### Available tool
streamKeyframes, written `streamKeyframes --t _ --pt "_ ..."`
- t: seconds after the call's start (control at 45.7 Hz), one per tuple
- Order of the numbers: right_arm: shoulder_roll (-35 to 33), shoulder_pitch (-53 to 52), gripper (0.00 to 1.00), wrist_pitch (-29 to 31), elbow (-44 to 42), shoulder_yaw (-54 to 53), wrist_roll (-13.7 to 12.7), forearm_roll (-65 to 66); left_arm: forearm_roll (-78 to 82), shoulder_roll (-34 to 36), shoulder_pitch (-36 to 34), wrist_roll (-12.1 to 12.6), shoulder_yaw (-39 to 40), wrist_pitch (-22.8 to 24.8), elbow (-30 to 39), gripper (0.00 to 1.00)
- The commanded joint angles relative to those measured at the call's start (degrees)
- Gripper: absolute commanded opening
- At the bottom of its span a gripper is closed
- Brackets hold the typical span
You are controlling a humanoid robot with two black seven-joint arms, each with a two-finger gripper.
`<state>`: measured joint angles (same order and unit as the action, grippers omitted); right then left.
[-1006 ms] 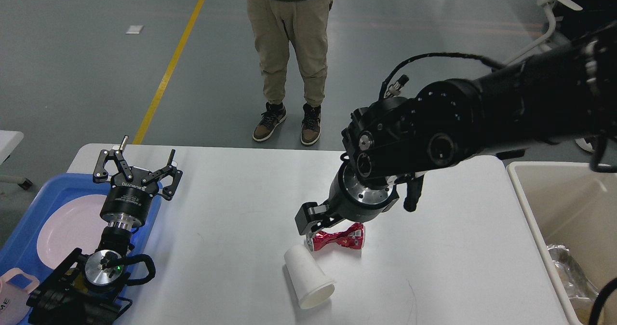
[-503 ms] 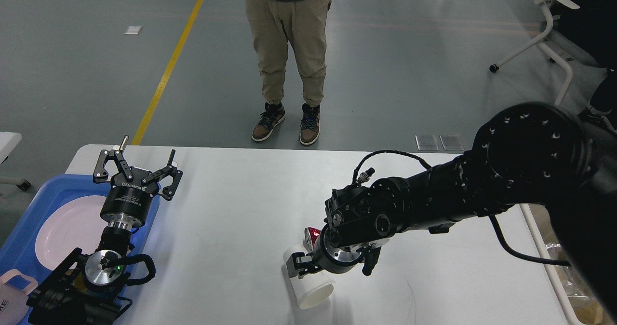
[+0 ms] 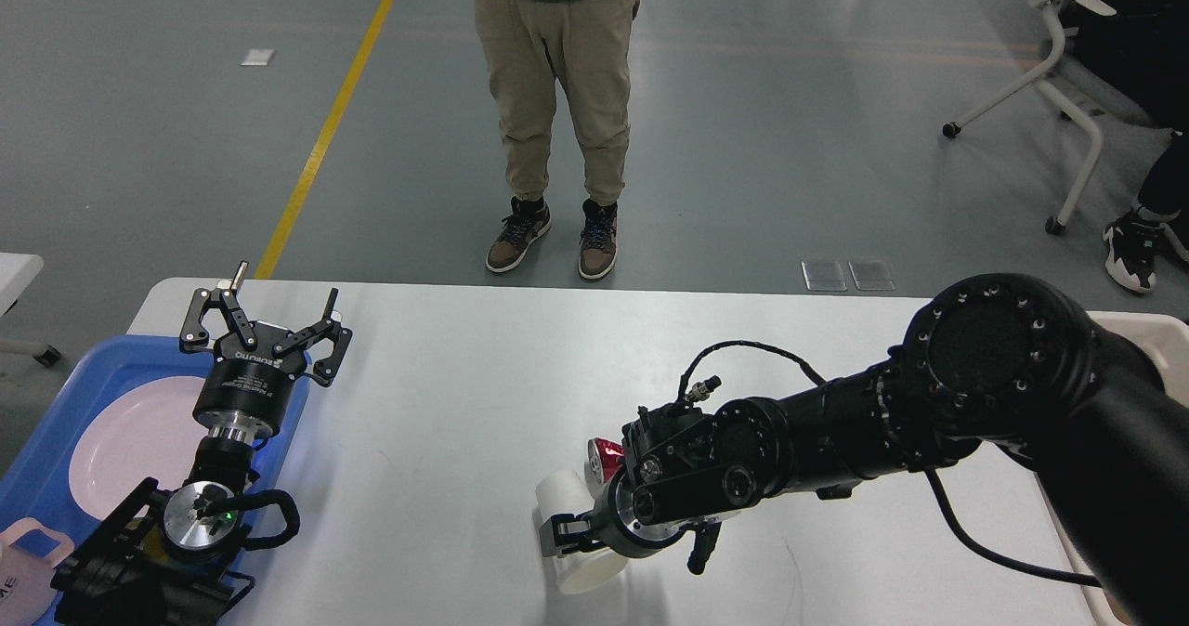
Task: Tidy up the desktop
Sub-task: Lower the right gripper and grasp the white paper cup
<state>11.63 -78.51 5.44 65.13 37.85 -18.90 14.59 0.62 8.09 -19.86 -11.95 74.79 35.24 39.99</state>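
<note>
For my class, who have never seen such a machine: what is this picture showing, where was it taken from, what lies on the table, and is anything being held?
The picture comes from a camera in a humanoid robot's head, looking down at a white desktop. The two black arms are its own. The left gripper hangs open, holding nothing, over a blue tray with a plate. The right gripper is down at a white paper cup lying on its side; whether its jaws have closed on it cannot be told. A crushed red can lies just behind. A person stands beyond the table.
</note>
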Motion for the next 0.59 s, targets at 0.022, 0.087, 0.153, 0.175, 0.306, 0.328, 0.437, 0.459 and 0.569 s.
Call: streamKeyframes --t 0.022,0.087,0.153,0.175,0.306,0.328,0.437,0.459,0.569 --pt "0.0 1.8 0.89 -0.4 -1.6 -0.2 0.0 0.2 0.0 0.0 0.0 0.0 0.0 -0.1 0.0 0.96" --pt "0.0 2.6 0.89 -0.4 -2.0 -0.2 0.0 0.2 0.0 0.0 0.0 0.0 0.0 0.0 0.0 0.96" --pt "0.0 3.4 0.89 -0.5 -2.1 -0.3 0.1 0.2 0.0 0.0 0.0 0.0 0.0 0.0 0.0 0.96" --pt "-0.1 3.5 0.89 -0.5 -2.1 -0.3 0.1 0.2 0.0 0.0 0.0 0.0 0.0 0.0 0.0 0.96" --pt "-0.1 4.3 0.88 -0.9 -2.4 -0.5 0.1 0.2 0.0 0.0 0.0 0.0 0.0 0.0 0.0 0.96" --pt "-0.1 4.3 0.88 -0.9 -2.5 -0.6 0.1 0.2 0.0 0.0 0.0 0.0 0.0 -0.1 -0.1 0.96" --pt "-0.1 5.1 0.83 -1.0 -3.7 -0.6 0.1 0.2 0.0 0.0 0.0 0.0 0.0 0.0 0.0 0.96" --pt "-0.1 5.2 0.8 -1.0 -3.7 -0.5 0.1 0.2 0.0 0.0 0.0 0.0 0.0 -0.1 0.0 0.96" --pt "-0.1 5.3 0.62 -1.0 -3.8 -0.5 0.1 0.0 0.0 0.0 0.0 0.0 0.0 0.0 0.0 0.96"
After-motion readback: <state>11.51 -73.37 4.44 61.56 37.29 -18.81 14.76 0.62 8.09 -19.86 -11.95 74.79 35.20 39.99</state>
